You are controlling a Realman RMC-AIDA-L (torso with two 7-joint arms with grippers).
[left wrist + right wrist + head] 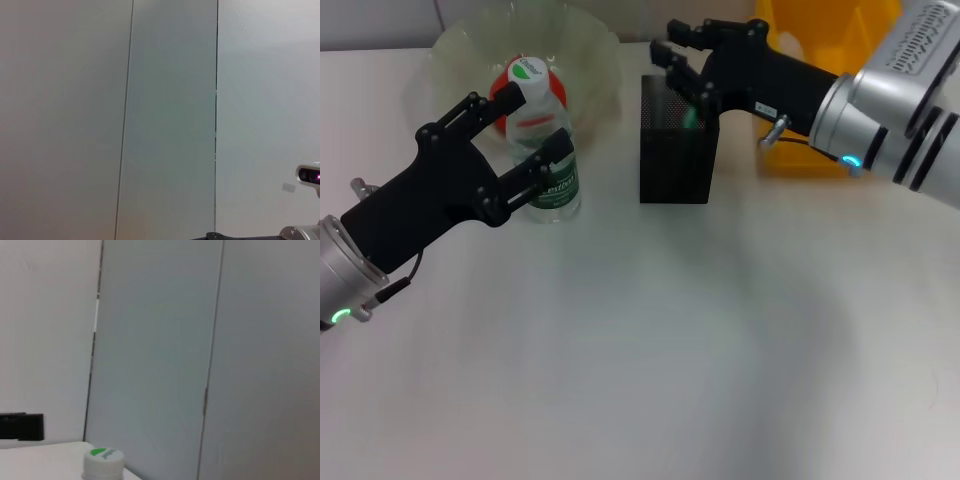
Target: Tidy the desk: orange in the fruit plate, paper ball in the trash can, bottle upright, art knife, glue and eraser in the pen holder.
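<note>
A clear bottle (552, 170) with a white and green cap (528, 71) stands upright on the table in front of the fruit plate (590, 60). Its cap also shows in the right wrist view (102, 460). My left gripper (535, 128) is open, with its fingers partly in front of the bottle. The orange (507, 92) lies in the clear fruit plate behind the bottle. My right gripper (670, 55) is opening just above the black mesh pen holder (675, 165), where something green (692, 117) shows inside. The art knife and eraser are not in view.
A yellow trash can (810, 90) stands at the back right, partly hidden by my right arm. The wrist views show mostly wall panels, and the left wrist view catches a bit of robot hardware (309, 176).
</note>
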